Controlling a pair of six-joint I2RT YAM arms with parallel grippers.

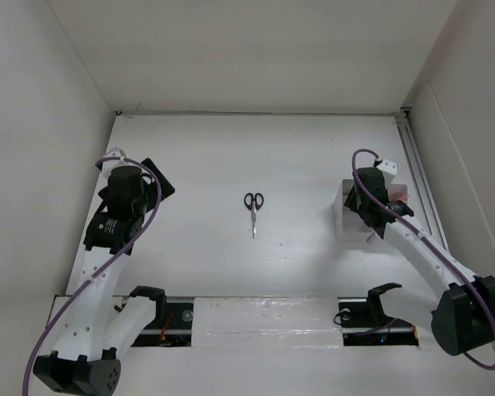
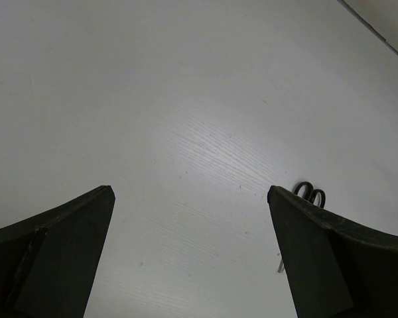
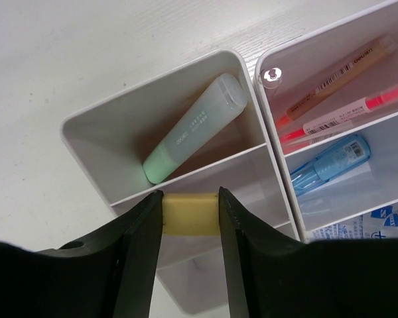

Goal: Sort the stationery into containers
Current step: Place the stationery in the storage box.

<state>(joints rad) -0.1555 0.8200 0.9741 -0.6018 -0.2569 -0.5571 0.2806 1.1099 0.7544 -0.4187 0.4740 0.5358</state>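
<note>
My right gripper point(image 3: 190, 193) is shut on the small yellow eraser point(image 3: 191, 215), with a finger touching each side, above the middle compartment of a white container point(image 3: 86, 146). A green marker point(image 3: 192, 129) lies in that container's far compartment. The neighbouring container point(image 3: 265, 59) holds an orange marker point(image 3: 338, 69), thin red pens point(image 3: 348, 106) and a blue marker point(image 3: 331, 162). The black-handled scissors point(image 1: 253, 210) lie flat mid-table, their handles peeking past my left gripper's right-hand finger point(image 2: 310, 193). My left gripper point(image 2: 189, 192) hangs open over bare table at the left point(image 1: 153, 177).
The containers point(image 1: 346, 223) sit at the right side under my right wrist point(image 1: 370, 198). White walls enclose the table on three sides. A rail point(image 1: 417, 173) runs along the right edge. A white item with blue print point(image 3: 385, 222) shows at the lower right of the right wrist view.
</note>
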